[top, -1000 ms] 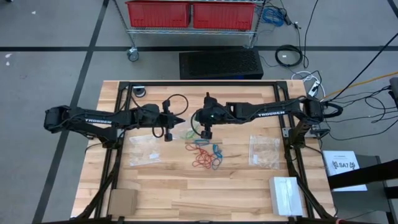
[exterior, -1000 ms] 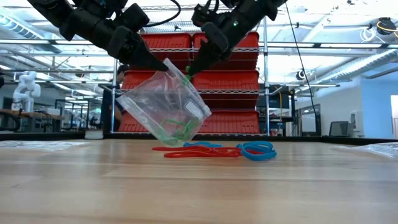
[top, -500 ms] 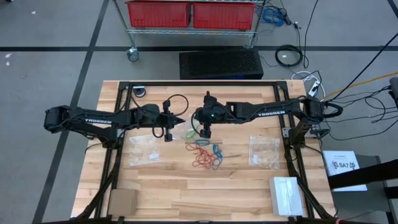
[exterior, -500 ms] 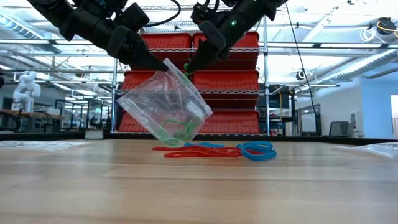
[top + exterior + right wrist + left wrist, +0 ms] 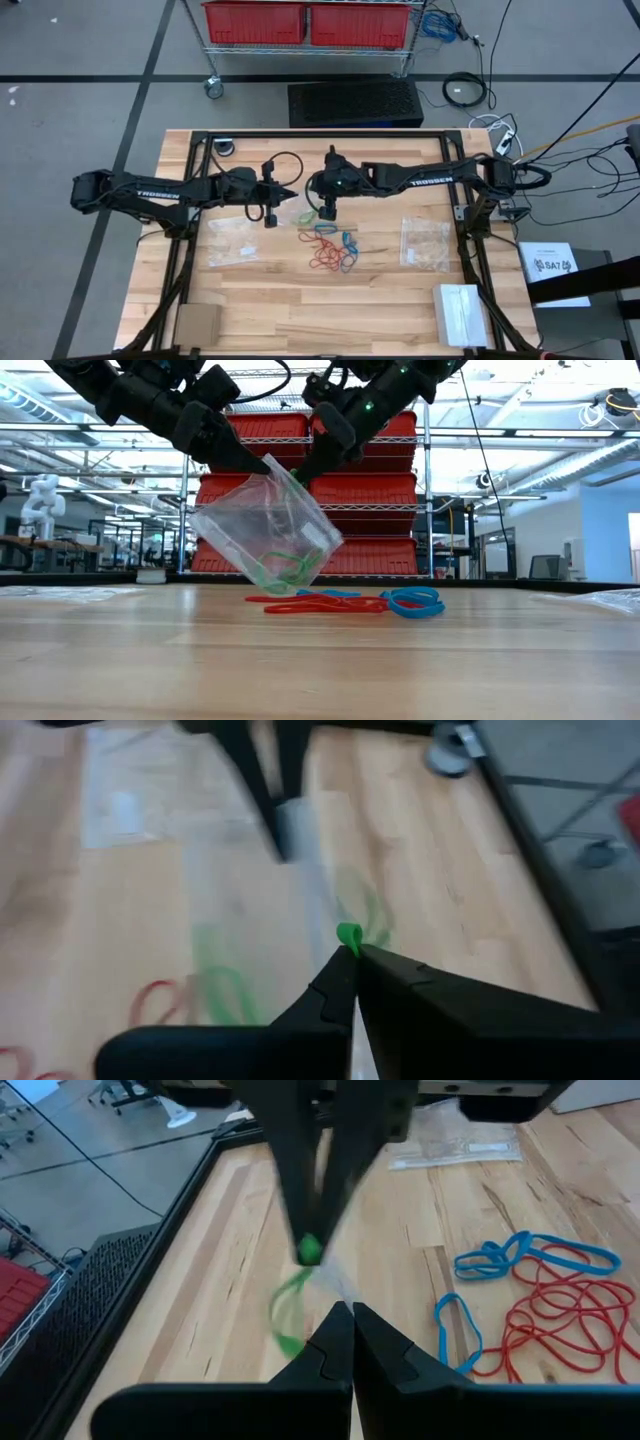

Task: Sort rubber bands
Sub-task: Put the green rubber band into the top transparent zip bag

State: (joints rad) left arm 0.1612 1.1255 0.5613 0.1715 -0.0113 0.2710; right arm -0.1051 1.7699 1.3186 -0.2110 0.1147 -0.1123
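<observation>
- A clear bag [image 5: 265,530] is held up by the left gripper [image 5: 262,463], clamped on a top corner, while the right gripper holds a green rubber band at the bag's opening; green rubber bands [image 5: 285,569] lie inside it.
- Blue and red rubber bands [image 5: 330,250] are left piled on the table [image 5: 300,310] below.
- Sealing or setting down the bag is judged next.
- Both arms are stretched inward, meeting above the table's middle.

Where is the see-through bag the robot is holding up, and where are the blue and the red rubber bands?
clear plastic bag [image 5: 262,525], low view, middle of its front face.
blue rubber bands [image 5: 414,601], low view, the loops lying on the table.
red rubber bands [image 5: 560,1320], left wrist view, middle of the tangle.
</observation>
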